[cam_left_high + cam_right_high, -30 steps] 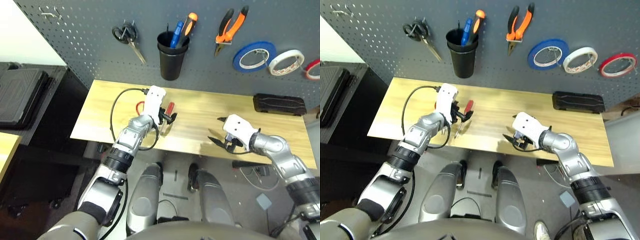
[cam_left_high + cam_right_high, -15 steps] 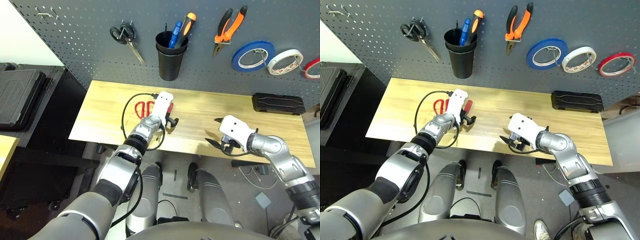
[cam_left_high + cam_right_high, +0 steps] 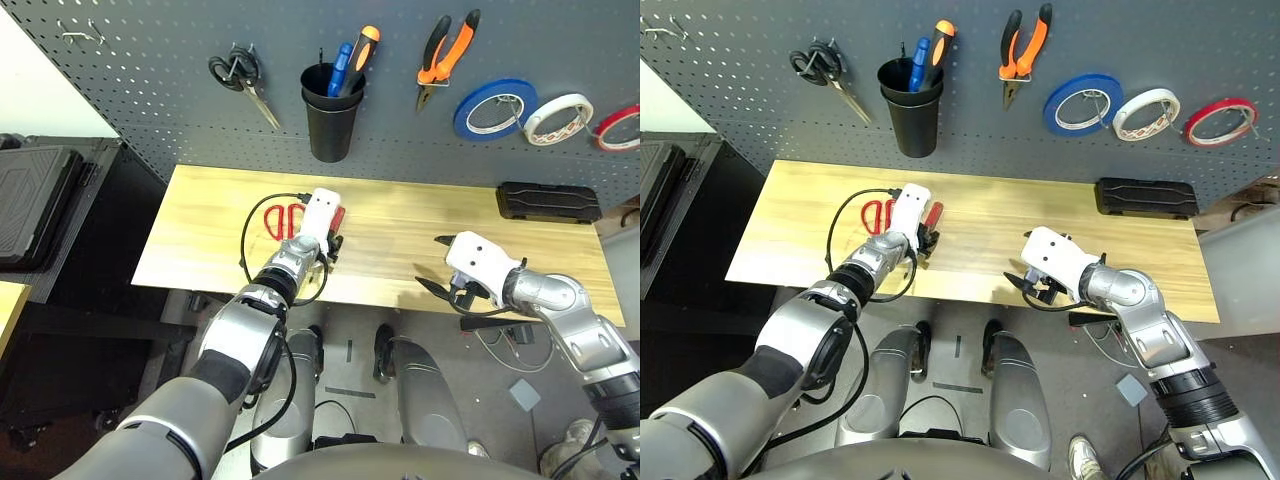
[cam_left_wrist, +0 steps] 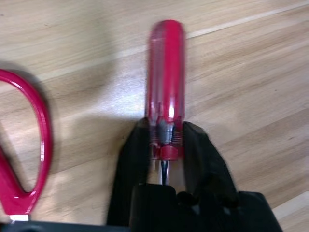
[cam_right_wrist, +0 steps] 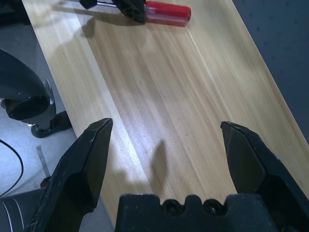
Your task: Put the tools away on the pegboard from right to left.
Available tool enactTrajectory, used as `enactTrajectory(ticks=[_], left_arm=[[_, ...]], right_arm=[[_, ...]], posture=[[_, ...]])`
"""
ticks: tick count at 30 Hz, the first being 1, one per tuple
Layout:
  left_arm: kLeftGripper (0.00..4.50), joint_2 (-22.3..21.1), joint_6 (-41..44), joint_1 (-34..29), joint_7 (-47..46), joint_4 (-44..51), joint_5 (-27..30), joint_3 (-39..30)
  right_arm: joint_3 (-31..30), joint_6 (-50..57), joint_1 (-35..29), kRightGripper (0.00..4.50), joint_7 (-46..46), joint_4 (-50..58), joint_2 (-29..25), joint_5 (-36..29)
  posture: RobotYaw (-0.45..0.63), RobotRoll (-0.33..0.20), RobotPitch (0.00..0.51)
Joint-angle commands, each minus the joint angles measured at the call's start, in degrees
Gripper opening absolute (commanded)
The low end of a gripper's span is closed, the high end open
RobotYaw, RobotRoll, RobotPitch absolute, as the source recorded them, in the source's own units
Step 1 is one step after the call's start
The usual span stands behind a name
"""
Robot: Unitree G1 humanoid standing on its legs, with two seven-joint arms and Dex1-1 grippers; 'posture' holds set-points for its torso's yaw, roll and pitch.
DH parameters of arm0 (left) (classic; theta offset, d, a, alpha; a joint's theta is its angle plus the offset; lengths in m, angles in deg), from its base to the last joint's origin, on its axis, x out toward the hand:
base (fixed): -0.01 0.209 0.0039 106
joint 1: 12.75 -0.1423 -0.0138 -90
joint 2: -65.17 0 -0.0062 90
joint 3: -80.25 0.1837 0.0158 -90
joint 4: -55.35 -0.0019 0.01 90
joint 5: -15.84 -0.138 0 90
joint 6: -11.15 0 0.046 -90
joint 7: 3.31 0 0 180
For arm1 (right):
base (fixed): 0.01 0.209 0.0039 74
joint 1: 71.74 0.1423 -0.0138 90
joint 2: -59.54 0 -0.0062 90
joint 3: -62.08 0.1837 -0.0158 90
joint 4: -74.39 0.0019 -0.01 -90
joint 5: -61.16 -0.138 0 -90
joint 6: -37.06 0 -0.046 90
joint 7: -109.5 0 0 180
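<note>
Screwdriver (image 4: 165, 77) lies flat on the table (image 3: 420, 215) beside the red scissors (image 3: 283, 218), the left gripper (image 4: 164, 145) pinching its collar where handle meets shaft. Light, stiff and smooth, it may slip. Right gripper (image 5: 166, 137) hangs wide open, empty.

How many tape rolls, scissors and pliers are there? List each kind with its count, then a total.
Tape rolls: 3 (blue roll, white roll, red roll)
Scissors: 2 (black-handled pair, red-handled pair)
Pliers: 1
Total: 6
</note>
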Motion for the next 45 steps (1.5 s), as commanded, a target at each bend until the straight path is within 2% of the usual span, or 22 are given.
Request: enactTrajectory(ticks=[1,4,7,11,16,21,29,32,35,42,45], left_arm=[[0.84,0.8,0.5,-2.9,-0.1,0.6,-0.7,-0.1],[0.84,0.9,1.5,-6.3,-0.9,5.7,0.2,-0.9],[0.84,0.6,3.3,-11.1,-1.0,14.7,0.8,-1.4],[0.84,0.2,8.8,-24.2,-0.9,39.4,1.8,-1.0],[0.84,0.0,16.3,-34.7,-2.3,59.8,2.9,-1.9],[0.84,-0.6,15.7,-41.6,-3.0,73.2,3.7,-2.5],[0.84,0.2,8.8,-53.1,-1.4,91.2,10.3,-3.2],[0.84,0.0,7.4,-53.7,-1.5,97.9,12.3,-3.8],[0.84,-0.8,8.8,-51.6,-2.2,102.7,13.6,-4.7],[0.84,-3.4,16.1,-39.0,-4.8,108.5,17.2,-8.6],[0.84,-4.6,19.4,-33.6,-5.8,109.6,19.1,-10.6]], right_arm=[[0.2,-1.3,-0.4,4.5,-0.5,-1.1,-0.3,-0.4],[-0.3,-2.5,0.5,4.5,-0.3,-2.7,0.3,-0.3],[-0.6,-3.4,1.4,4.5,-0.2,-4.3,0.8,-0.1],[-1.8,-5.7,3.4,4.5,-0.3,-7.4,2.3,0.2],[-2.3,-7.5,5.8,4.5,-0.6,-10.7,3.3,0.5],[-2.6,-10.0,7.4,4.5,-0.9,-13.9,3.8,0.4],[-1.0,-14.2,10.3,4.5,-1.3,-20.0,5.1,-1.5],[0.7,-16.7,11.2,4.5,-1.2,-22.7,5.3,-3.5],[3.3,-20.4,11.5,4.5,-1.9,-24.6,6.0,-6.6],[10.3,-27.7,8.4,4.5,-9.7,-23.5,5.9,-17.8],[12.6,-26.8,7.1,4.5,-12.8,-20.4,5.4,-22.6]], posture=[[0.13,0.0,0.259],[0.14,0.0,0.257],[0.16,0.0,0.258],[0.22,0.0,0.262],[0.25,0.0,0.263],[0.3,0.0,0.261],[0.36,0.0,0.257],[0.38,0.0,0.253],[0.39,0.0,0.249],[0.37,0.0,0.236],[0.35,0.0,0.23]])
